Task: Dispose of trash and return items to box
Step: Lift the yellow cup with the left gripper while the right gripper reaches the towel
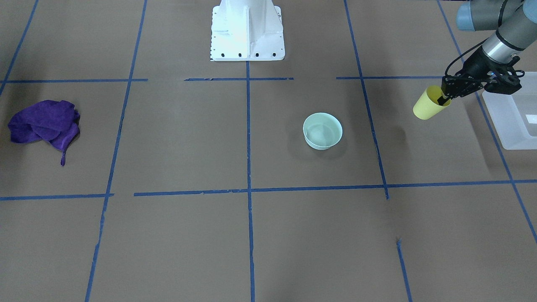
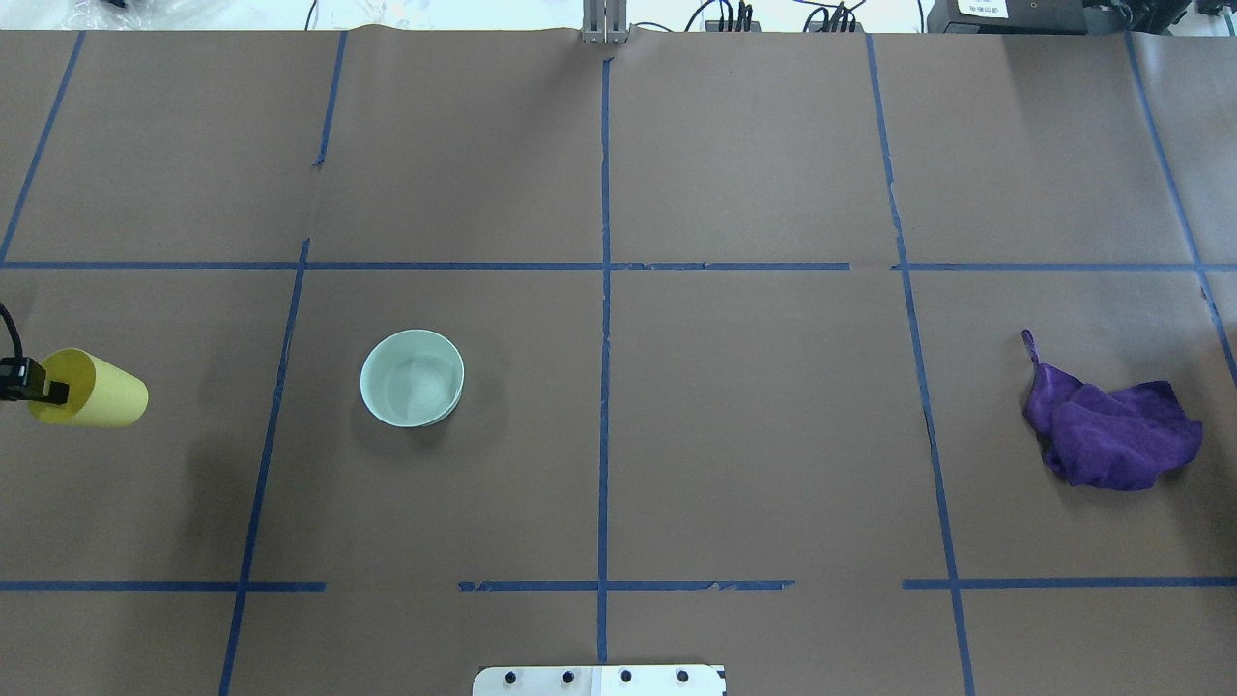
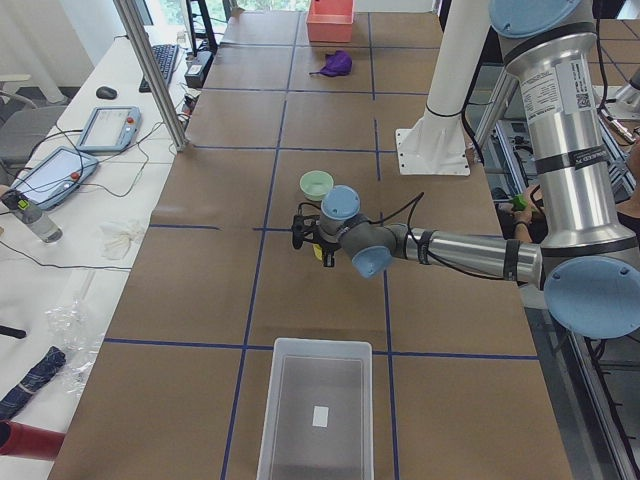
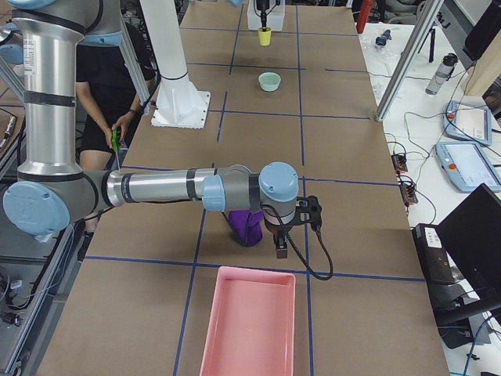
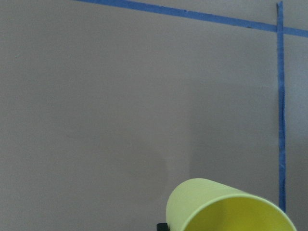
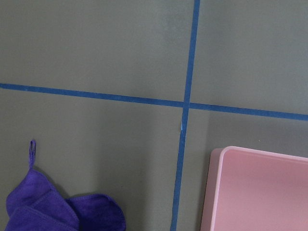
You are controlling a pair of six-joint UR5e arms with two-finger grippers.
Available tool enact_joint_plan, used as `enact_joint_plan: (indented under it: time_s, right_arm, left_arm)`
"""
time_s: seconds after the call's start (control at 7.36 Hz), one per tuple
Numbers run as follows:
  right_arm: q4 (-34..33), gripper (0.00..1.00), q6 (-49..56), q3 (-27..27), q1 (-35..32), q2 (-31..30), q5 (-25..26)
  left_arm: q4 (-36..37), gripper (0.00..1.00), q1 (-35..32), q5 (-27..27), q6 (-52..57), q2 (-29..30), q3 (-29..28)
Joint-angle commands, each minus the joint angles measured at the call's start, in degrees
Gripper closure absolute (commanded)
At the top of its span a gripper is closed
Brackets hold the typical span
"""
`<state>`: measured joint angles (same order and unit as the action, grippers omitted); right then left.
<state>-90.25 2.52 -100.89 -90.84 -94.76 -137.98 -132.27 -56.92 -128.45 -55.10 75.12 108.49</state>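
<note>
- The work surface is a table [image 1: 188,138] covered in brown paper and marked off in squares by blue tape; the robot's white base [image 1: 247,31] stands at one long edge.
- Nearest, at the robot's left end, the translucent bin [image 3: 340,400] sits open, with nothing in it that I can see but a small white label.
- Just beside the bin, not yet over its rim, the left gripper [image 1: 444,98] pinches the yellow cup [image 1: 428,107] by its wall, one finger inside the mouth. The cup hangs clear of the table, nearly upright.
- The step in hand looks like returning the cup. The next move calls for carrying it over the bin's wall and letting go low inside.
- Farther from the bin, well apart, the mint-green bowl [image 1: 322,131] stands upright on the paper, untouched.
- At the far end from the bin lies a crumpled purple cloth [image 1: 44,126], possibly the trash.
- The right gripper [image 4: 280,244] hangs near it, wide open.
- Farthest from the bin is a pink tray [image 4: 254,270].
</note>
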Motion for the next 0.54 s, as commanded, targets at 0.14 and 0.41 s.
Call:
enact_joint_plan:
  time_s: [0.14, 0.41]
  right_arm:
    - [0.8, 0.0, -7.6, -1.6, 2.8, -2.0, -4.0]
    - [0.2, 0.0, -17.3, -4.8, 6.8, 0.0, -4.2]
  left_arm:
    - [15.9, 1.0, -9.8, 0.0, 15.8, 2.9, 4.2]
    - [22.2, 1.0, -16.6, 0.3, 26.3, 6.2, 3.5]
